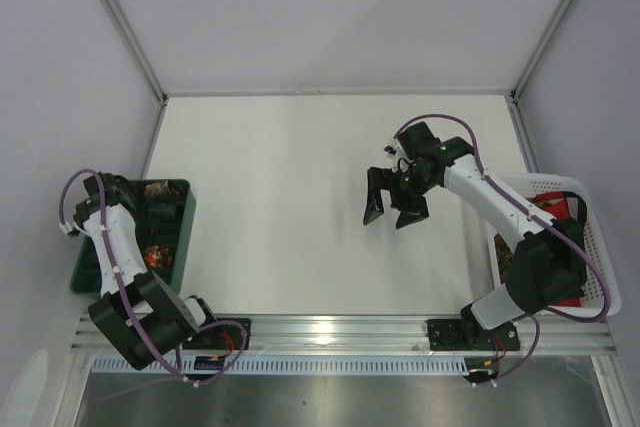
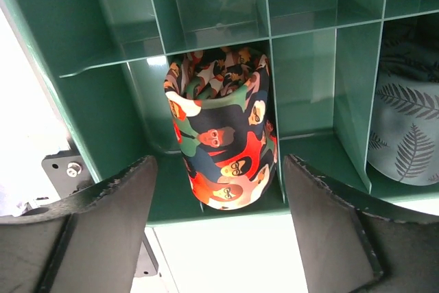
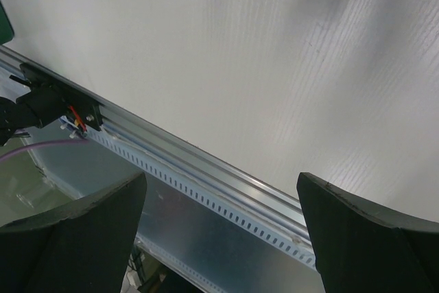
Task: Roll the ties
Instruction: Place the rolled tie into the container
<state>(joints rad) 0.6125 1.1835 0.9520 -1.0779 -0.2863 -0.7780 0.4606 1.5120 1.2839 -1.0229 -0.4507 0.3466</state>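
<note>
A rolled tie (image 2: 221, 145), printed with red, green and navy faces, stands on end in a corner compartment of the green divided tray (image 2: 103, 108). My left gripper (image 2: 219, 238) hangs open in front of it, its fingers (image 2: 110, 217) wide on either side and clear of the roll. In the top view the same roll (image 1: 155, 255) shows as an orange spot in the tray (image 1: 85, 272). A grey rolled tie (image 2: 408, 135) with fern leaves fills a compartment to the right. More ties (image 1: 550, 209) lie in the white basket (image 1: 600, 247). My right gripper (image 1: 393, 212) hovers open and empty over the table.
The tray sits at the table's left edge beside the left arm, the basket at the right edge under the right arm's elbow. The right wrist view shows bare white table (image 3: 274, 46) and the slotted metal rail (image 3: 206, 190) along the near edge.
</note>
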